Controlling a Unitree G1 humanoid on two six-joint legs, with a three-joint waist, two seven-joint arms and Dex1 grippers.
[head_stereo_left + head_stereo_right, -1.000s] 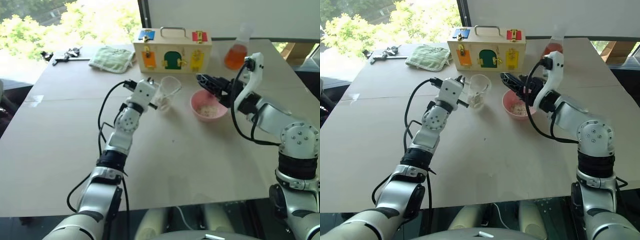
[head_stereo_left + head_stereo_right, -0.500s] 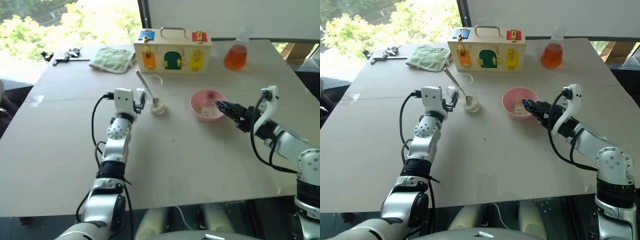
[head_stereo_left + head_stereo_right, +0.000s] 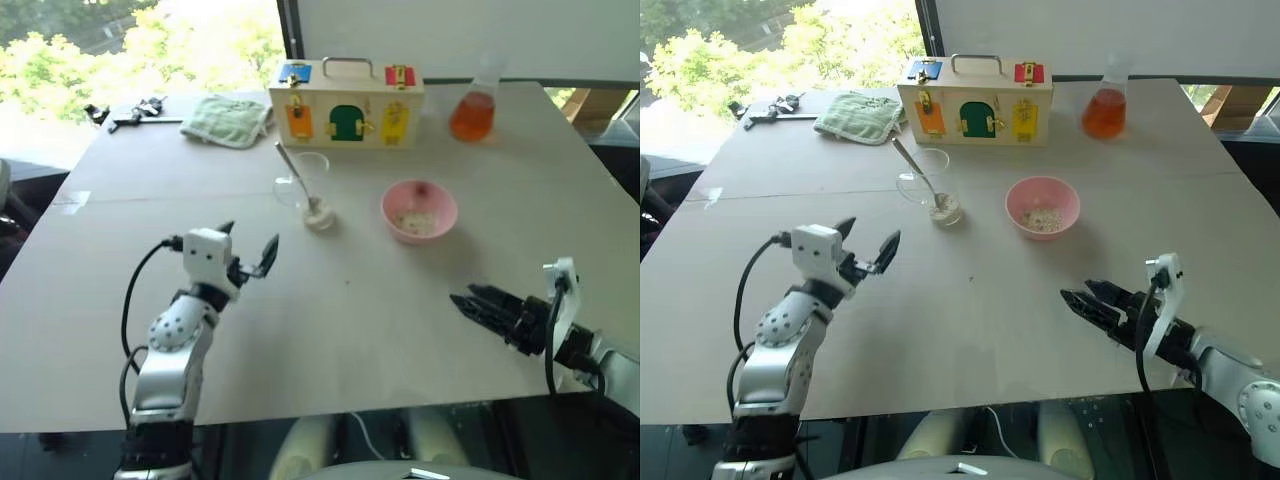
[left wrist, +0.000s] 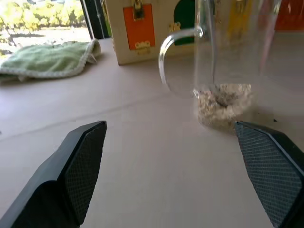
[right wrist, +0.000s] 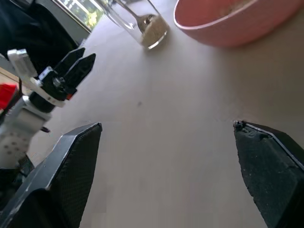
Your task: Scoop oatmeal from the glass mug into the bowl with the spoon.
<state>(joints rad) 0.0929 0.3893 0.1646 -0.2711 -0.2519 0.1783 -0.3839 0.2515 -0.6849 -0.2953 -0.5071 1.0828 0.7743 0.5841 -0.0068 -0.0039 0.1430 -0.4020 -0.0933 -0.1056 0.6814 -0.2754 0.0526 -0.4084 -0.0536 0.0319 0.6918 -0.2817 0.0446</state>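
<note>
Fingers of the left gripper [image 3: 250, 252] were spread wide apart with nothing between them, held above the near left part of the tabletop [image 3: 340, 330] and aimed toward the far side. The fingers of the right gripper [image 3: 1087, 302] were likewise parted and empty, seen low over the near right edge of the tabletop and pointed to the left. Both grippers were well apart from the task's things.

The glass mug [image 3: 304, 182] was seen upright near the middle of the tabletop, beyond the left gripper. The spoon [image 3: 296, 180] was stood in it, its handle leaned toward the far left over the rim and its oval end sunk in the oatmeal [image 4: 221, 100] at the bottom of the mug. In the left wrist view the mug's handle was turned toward the green cloth [image 4: 47, 59].

The bowl [image 3: 419, 211] was placed just to the right of the mug, apart from it, with a small pale heap of oatmeal lying inside.

At the far side a wooden box [image 3: 346, 103] with coloured doors and latches was stood, a flask of orange liquid [image 3: 473, 108] to its right and the green cloth to its left. Dark metal tools [image 3: 133, 112] were seen at the far left corner.
</note>
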